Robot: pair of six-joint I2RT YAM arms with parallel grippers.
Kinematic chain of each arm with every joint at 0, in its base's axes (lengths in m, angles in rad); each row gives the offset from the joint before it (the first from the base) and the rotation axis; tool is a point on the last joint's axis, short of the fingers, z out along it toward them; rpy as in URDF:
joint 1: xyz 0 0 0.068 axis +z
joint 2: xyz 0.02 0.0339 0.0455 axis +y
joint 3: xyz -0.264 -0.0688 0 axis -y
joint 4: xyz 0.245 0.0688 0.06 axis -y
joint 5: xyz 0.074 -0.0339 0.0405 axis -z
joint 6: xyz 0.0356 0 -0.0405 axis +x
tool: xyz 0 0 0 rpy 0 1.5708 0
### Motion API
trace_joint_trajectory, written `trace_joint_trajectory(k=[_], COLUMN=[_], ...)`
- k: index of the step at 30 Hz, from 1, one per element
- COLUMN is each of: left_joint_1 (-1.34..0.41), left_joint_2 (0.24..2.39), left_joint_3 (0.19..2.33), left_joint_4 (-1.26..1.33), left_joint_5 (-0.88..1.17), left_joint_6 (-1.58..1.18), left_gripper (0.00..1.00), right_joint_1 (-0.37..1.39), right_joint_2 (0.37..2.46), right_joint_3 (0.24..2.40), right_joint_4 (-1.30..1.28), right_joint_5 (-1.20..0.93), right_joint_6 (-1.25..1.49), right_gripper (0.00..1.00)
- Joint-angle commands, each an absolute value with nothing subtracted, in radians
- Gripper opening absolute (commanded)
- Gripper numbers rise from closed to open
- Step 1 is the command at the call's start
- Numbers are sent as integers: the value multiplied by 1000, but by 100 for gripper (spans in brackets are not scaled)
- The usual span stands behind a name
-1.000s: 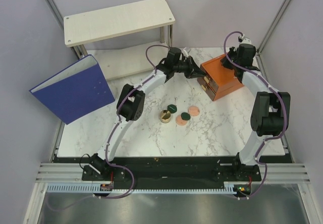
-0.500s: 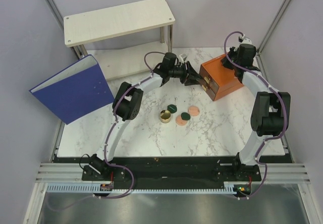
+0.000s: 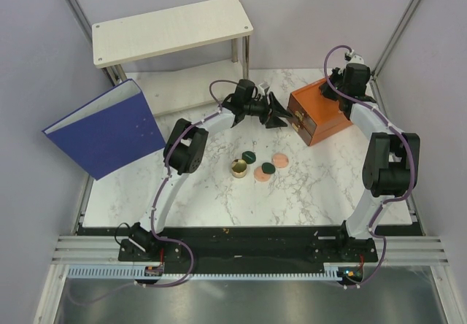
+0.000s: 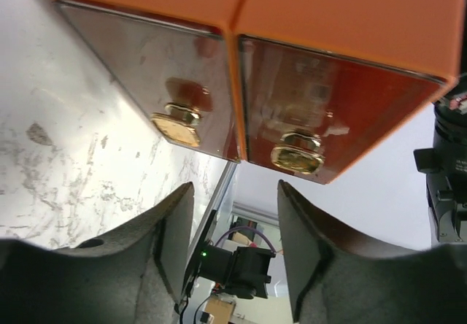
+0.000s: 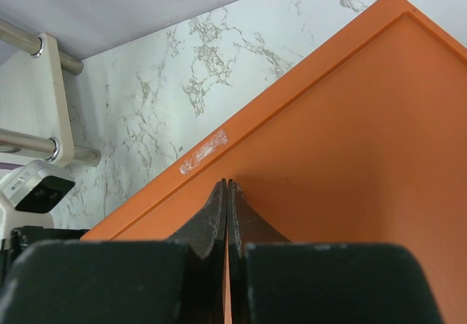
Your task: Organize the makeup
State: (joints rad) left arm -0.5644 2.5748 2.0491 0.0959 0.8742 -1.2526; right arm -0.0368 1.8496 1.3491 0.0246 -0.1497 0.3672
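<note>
We face our left gripper, jaws parted and empty, toward the orange drawer box. Our right gripper, jaws shut, braces its top. Next, we likely pinch a gold knob.

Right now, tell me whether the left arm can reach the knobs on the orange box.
Probably yes: the left pincer is open and faces the orange box, with both gold knobs just ahead and nothing between.

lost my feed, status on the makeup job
Left gripper open, empty, at orange box's drawer knobs. Right gripper shut, tips on box top. Gold jar, green discs, pink discs loose on table.
</note>
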Motion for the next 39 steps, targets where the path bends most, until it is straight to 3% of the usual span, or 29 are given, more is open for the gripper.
trace_joint_trajectory(k=[1, 21, 30, 39], left_joint_1=[-568, -620, -626, -618], left_joint_2=[2609, 2706, 2697, 2695], left_joint_3=[2074, 2201, 2233, 2300], left_joint_4=[72, -27, -201, -441], left_joint_5=[870, 738, 692, 620], left_joint_6=[-1321, -1416, -1302, -1186], left_gripper=[54, 54, 45, 28], right_joint_1=[-29, -34, -37, -37], right_joint_2=[1986, 1996, 1996, 1993], right_joint_3=[1250, 1255, 1253, 1247], right_joint_4=[-373, -373, -370, -371], right_joint_5=[-133, -140, -144, -146], right_joint_6=[341, 342, 342, 341], right_gripper=[0, 0, 0, 0])
